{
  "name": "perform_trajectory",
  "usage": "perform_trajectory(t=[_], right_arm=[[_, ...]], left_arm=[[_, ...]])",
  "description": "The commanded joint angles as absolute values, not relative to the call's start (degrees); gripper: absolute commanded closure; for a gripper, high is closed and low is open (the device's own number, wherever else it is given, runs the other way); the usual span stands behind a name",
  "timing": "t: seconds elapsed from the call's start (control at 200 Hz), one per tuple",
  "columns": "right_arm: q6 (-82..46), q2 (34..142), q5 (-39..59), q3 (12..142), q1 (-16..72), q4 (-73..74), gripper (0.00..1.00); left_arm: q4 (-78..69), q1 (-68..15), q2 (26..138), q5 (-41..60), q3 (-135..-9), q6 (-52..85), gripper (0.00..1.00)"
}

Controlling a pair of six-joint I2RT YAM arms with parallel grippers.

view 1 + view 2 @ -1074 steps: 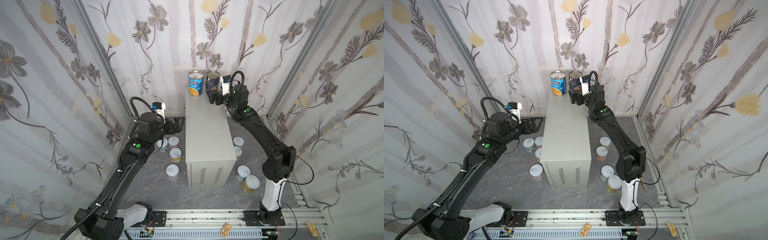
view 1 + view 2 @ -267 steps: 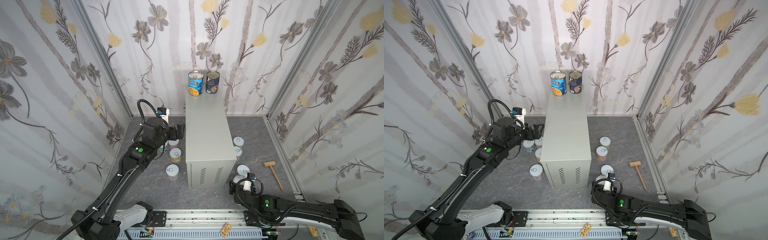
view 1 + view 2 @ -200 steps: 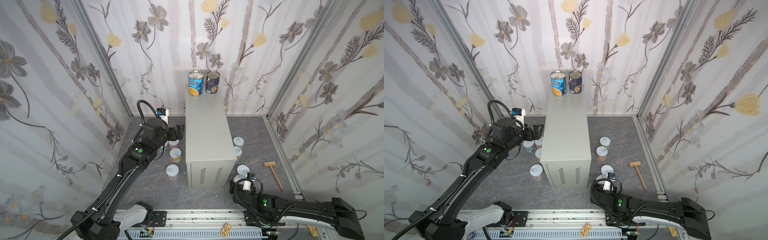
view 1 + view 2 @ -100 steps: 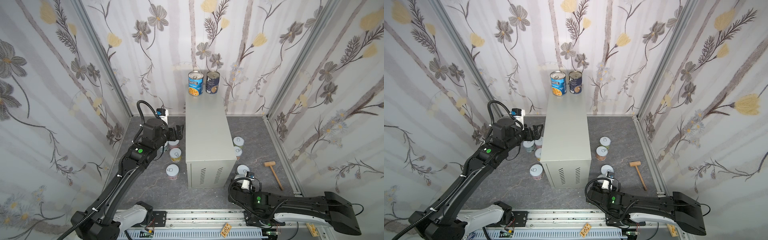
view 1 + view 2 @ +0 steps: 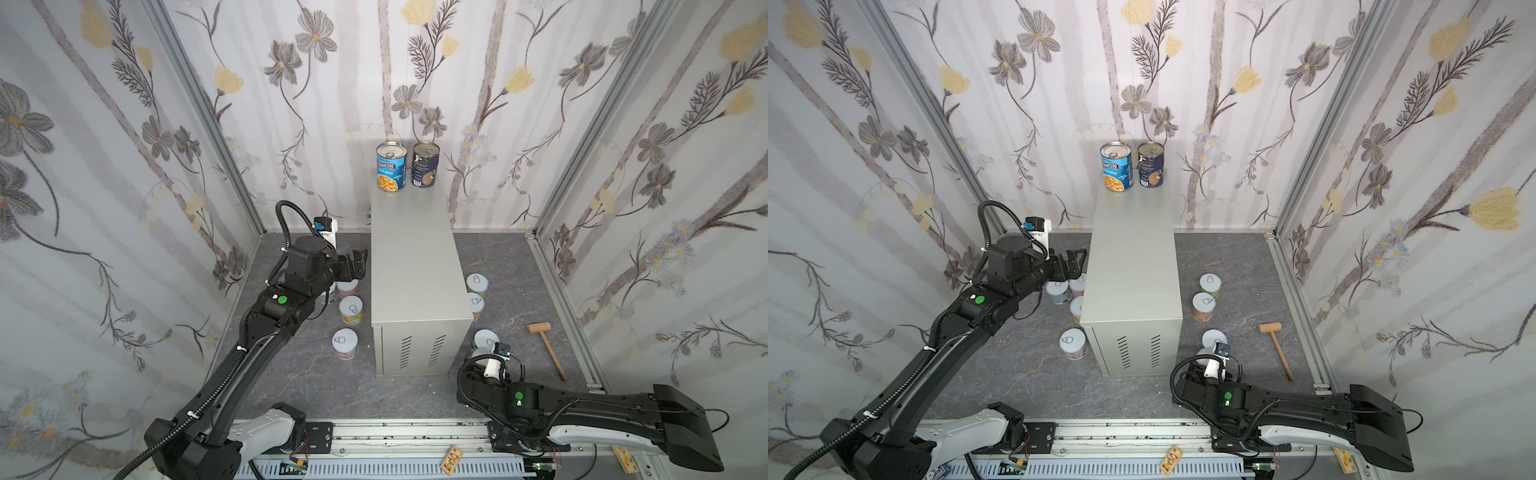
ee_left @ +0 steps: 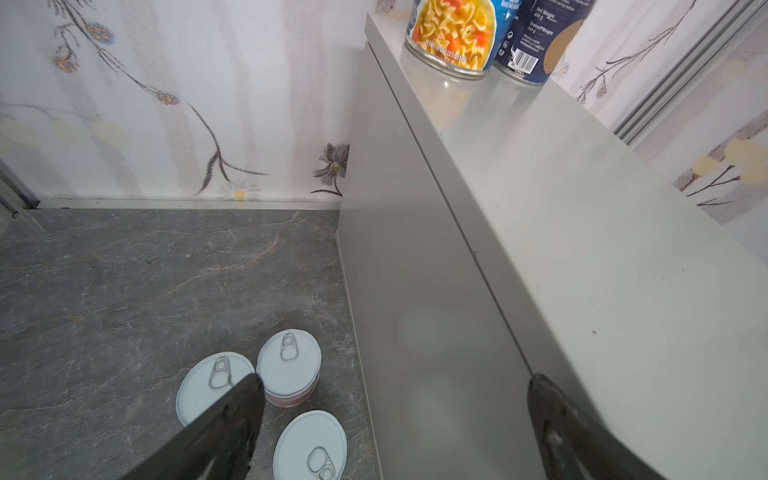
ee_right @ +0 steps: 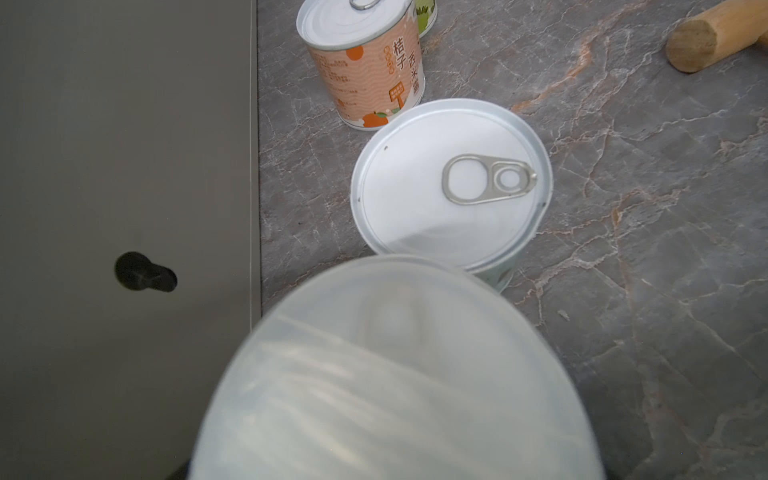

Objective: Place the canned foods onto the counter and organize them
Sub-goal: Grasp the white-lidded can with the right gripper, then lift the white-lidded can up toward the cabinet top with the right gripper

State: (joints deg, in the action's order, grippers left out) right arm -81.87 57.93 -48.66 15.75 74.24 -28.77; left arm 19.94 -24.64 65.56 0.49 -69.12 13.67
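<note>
blurred and cut off at the edge in the right wrist view: near can (label out of sight), covering the fingers of the right gripper. cut off too: mallet; in the left wrist view, blue can and navy can. half hidden behind the counter in a top view: floor can.
</note>
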Motion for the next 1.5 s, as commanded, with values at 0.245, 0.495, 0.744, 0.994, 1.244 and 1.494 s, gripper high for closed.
perform_trajectory(t=[0.245,0.495,0.744,0.994,1.244,1.494], right_arm=[[-77.62,43.57,-54.62,15.34,74.18,-33.41,0.36],[-70.30,35.96,-59.05,15.90,72.15,-34.18,0.38],[-60.00,30.95,-61.63,20.64,67.55,-32.67,0.39],[-45.49,29.00,-61.86,25.45,63.40,-24.27,0.41],[-30.23,30.39,-60.52,30.55,59.12,-10.87,0.41],[-20.35,34.50,-47.33,36.30,48.35,1.51,0.41]], left_arm=[[18.26,-24.54,66.27,1.51,-69.62,13.71,0.00],[18.10,-24.52,66.36,1.85,-69.70,13.97,0.00],[17.69,-24.49,66.26,-0.10,-69.04,15.32,0.00],[17.61,-24.25,66.62,-1.39,-68.82,16.79,0.00],[17.22,-23.84,66.19,-4.58,-67.91,18.58,0.00],[16.71,-23.51,65.74,-10.08,-65.58,21.05,0.00]])
